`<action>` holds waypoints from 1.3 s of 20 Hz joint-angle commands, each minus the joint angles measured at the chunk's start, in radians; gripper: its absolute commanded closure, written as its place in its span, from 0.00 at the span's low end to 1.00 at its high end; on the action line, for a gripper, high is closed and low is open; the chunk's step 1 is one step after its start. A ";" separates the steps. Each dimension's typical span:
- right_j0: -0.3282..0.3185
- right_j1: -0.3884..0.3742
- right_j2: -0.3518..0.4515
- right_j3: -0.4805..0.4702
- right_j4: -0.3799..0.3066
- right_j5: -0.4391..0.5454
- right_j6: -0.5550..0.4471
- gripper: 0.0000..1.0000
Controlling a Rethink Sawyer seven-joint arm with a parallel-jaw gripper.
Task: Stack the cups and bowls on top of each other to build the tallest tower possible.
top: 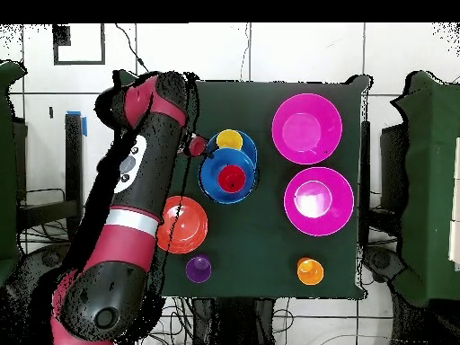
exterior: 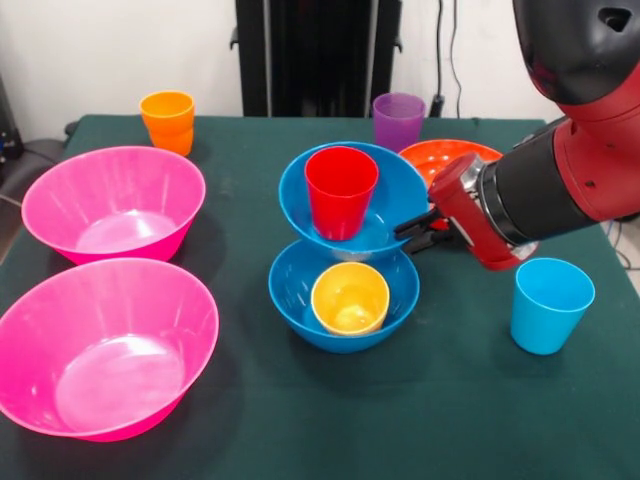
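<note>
End effector point(exterior: 418, 228) reaching in from the right of the front view at the rim of the upper blue bowl point(exterior: 352, 197), dark fingers pinched on that rim; arm point(exterior: 560, 180) glossy red and black, rounded, slanting down from the upper right. Upper blue bowl raised and tilted, sitting over the lower blue bowl point(exterior: 343, 292), with the red cup point(exterior: 341, 190) standing upright inside it; held up by the fingers on its rim. Yellow cup point(exterior: 350, 298) tilted in the lower blue bowl, mouth toward the camera — smooth, rounded, matt inside. Just behind the end effector, the shallow orange-red bowl point(exterior: 447, 157), partly covered by the arm. Light blue cup point(exterior: 550, 304) upright on the surface point(exterior: 440, 400) to the right, near but apart from the blue bowls. Purple cup point(exterior: 398, 120) and orange cup point(exterior: 168, 121) upright along the far edge, well apart from each other. Two large pink bowls point(exterior: 113, 203) point(exterior: 105, 345) on the left, one behind the other — wide, glossy, translucent at the base, both empty. Surface covered in dark green cloth, flat and dull against the shiny plastic; all cups narrow, tapered tumblers.

Seen from overhead: end effector point(top: 191, 145) beside the blue bowls point(top: 226, 171), red cup point(top: 231, 179) and yellow cup point(top: 230, 139) showing within them.
</note>
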 commanded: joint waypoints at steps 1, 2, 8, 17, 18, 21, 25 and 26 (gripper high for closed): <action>-0.030 -0.031 0.059 -0.016 -0.018 0.060 0.027 1.00; -0.029 -0.032 0.060 -0.015 -0.018 0.060 0.026 1.00; -0.028 -0.052 0.061 -0.007 -0.018 0.074 0.011 1.00; -0.039 -0.043 -0.030 -0.109 -0.047 0.278 -0.072 1.00; -0.049 -0.035 -0.045 -0.136 -0.044 0.301 -0.080 1.00; -0.052 -0.032 -0.051 -0.146 -0.042 0.311 -0.083 1.00; -0.054 -0.030 -0.047 -0.151 -0.041 0.311 -0.080 1.00; -0.055 -0.030 -0.032 -0.142 -0.034 0.273 -0.061 1.00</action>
